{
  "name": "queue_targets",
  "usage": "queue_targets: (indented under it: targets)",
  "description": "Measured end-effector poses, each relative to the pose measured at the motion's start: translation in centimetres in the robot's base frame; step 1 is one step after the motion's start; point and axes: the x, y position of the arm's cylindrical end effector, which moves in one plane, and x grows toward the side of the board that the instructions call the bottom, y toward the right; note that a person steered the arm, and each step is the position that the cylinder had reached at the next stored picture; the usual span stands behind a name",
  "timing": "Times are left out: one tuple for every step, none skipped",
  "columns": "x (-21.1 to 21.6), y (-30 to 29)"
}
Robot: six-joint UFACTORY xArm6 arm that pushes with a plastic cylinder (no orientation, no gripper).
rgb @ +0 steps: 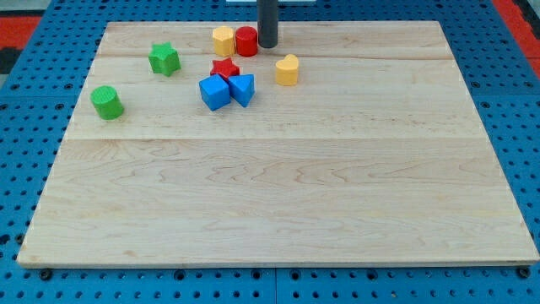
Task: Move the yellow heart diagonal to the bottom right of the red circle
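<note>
The yellow heart (287, 70) lies on the wooden board near the view's top, below and to the right of the red circle (245, 40). My tip (267, 46) stands just right of the red circle, almost touching it, and above-left of the yellow heart, a short gap away. A yellow hexagon block (223, 40) sits against the red circle's left side.
A red star (224, 69) sits below the red circle, with a blue cube (214, 92) and a blue triangle block (241, 89) just under it. A green star (164, 59) and a green cylinder (107, 102) lie at the left. The board's top edge (354, 23) is close behind my tip.
</note>
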Motion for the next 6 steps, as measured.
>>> queue_targets:
  targets:
    - [3.5,7.9]
    - [8.1,15.1]
    - [8.6,10.5]
    - [5.0,4.2]
    - [0.5,-1.4]
    - [3.3,5.4]
